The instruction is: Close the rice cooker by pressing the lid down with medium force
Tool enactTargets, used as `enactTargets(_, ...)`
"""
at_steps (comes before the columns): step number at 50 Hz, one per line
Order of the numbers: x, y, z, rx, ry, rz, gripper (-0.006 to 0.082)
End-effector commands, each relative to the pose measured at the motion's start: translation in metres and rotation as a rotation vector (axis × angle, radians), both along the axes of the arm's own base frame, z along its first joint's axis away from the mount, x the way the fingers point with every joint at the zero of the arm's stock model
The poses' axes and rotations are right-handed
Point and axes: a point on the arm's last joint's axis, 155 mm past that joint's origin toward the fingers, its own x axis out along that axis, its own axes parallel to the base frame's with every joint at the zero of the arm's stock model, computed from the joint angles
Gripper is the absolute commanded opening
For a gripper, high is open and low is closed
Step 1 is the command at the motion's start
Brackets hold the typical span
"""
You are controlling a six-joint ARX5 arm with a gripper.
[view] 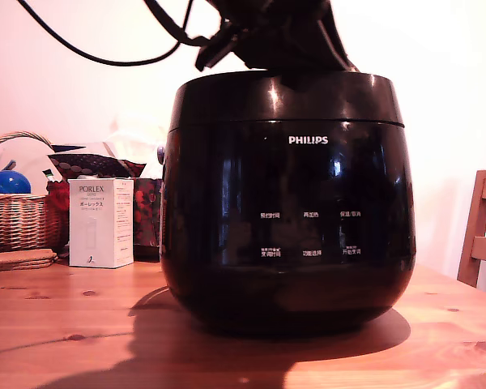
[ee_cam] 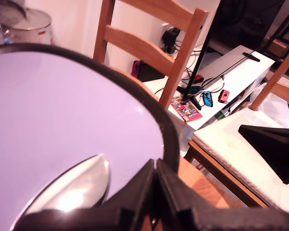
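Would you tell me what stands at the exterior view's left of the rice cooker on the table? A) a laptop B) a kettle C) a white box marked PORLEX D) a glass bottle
C: a white box printed PORLEX stands on the table, beside the rice cooker.

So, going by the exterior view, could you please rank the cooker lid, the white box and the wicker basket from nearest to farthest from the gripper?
1. The lid, directly under the gripper.
2. The white box, toward the exterior view's left.
3. The wicker basket, farthest left.
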Motion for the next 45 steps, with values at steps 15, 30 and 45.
enactTargets(15, 0.012, 0.008, 0.058, -0.046, -0.238, -0.021, -0.0024)
enactTargets(30, 0.039, 0.059, 0.075, 0.034, -0.303, 0.082, -0.0024)
enactTargets(45, 0.081, 0.135, 0.087, 0.116, -0.330, 0.278, -0.0024)
